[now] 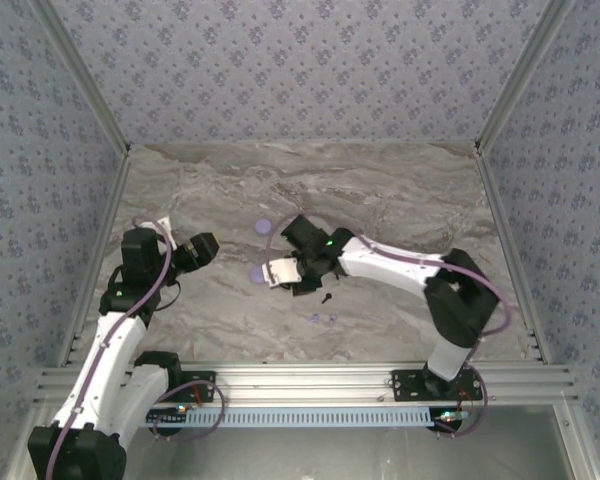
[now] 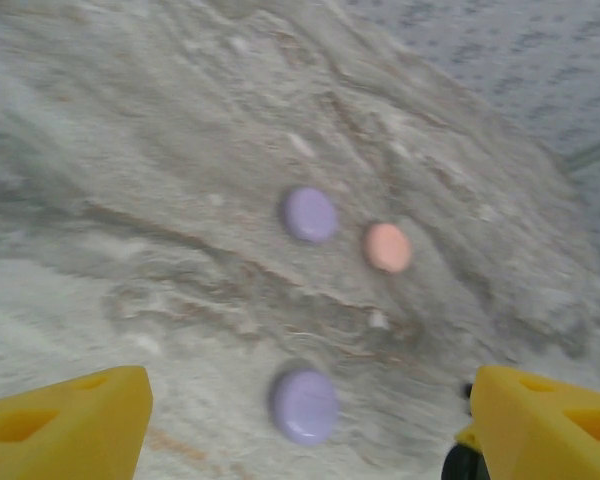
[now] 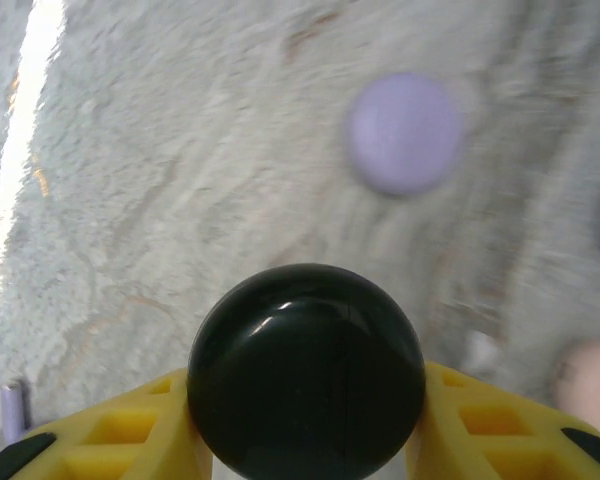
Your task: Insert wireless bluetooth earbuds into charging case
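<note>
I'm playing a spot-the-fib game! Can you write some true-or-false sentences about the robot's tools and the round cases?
The right tool grips a black round case. True.
The left tool is pinched shut. False: its fingers stand wide apart, holding nothing.
Two lilac round cases lie on the table. True.
The pink case sits on top of a lilac one. False: it lies on the table beside one, not touching.

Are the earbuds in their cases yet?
Not yet. The right fingers grip the black case. The black earbud and two lilac earbuds lie loose on the table, so they all still need putting in.
</note>
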You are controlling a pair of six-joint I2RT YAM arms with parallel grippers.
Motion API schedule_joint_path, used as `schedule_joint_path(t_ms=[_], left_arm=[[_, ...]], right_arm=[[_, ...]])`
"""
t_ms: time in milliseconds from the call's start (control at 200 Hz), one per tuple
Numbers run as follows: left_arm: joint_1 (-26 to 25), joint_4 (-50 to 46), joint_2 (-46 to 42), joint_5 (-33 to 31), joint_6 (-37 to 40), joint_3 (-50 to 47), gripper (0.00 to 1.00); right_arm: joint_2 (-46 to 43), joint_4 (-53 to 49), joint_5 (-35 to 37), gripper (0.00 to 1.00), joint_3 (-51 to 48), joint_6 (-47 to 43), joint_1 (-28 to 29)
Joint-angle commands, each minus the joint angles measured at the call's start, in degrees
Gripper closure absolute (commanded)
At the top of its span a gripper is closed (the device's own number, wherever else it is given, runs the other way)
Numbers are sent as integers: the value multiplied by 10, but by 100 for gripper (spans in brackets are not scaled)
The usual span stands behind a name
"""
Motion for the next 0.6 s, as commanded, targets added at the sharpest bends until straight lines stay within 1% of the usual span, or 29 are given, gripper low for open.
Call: schedule_joint_path(t_ms=[0,65,130,185,265,390,460,535,595], left_arm=[[3,97,7,144,-34,-2,19],[0,168,16,207,-75,-7,19],[-15,229,29,247,-108,-4,19],[-37,239,39,261,-110,12,19],[-76,228,58,272,-94,42,19],[-148,213,96,269,-67,85,19],[-185,218,117,247,-60,97,20],[-213,238,138,219,-61,101,22],[-225,271,158,212,-76,97,24]], right_arm=[[-81,31,-8,53,-31,42,-26],[-118,46,-10,53,-39,56,-44],[-151,58,-11,53,-46,64,-59],[-174,67,-11,53,-48,68,-70],[-201,79,-11,52,-48,70,-81],[-227,88,-7,52,-43,68,-85],[-236,94,-6,52,-41,67,-86],[-242,102,-7,51,-41,69,-86],[-245,106,-8,51,-40,70,-85]])
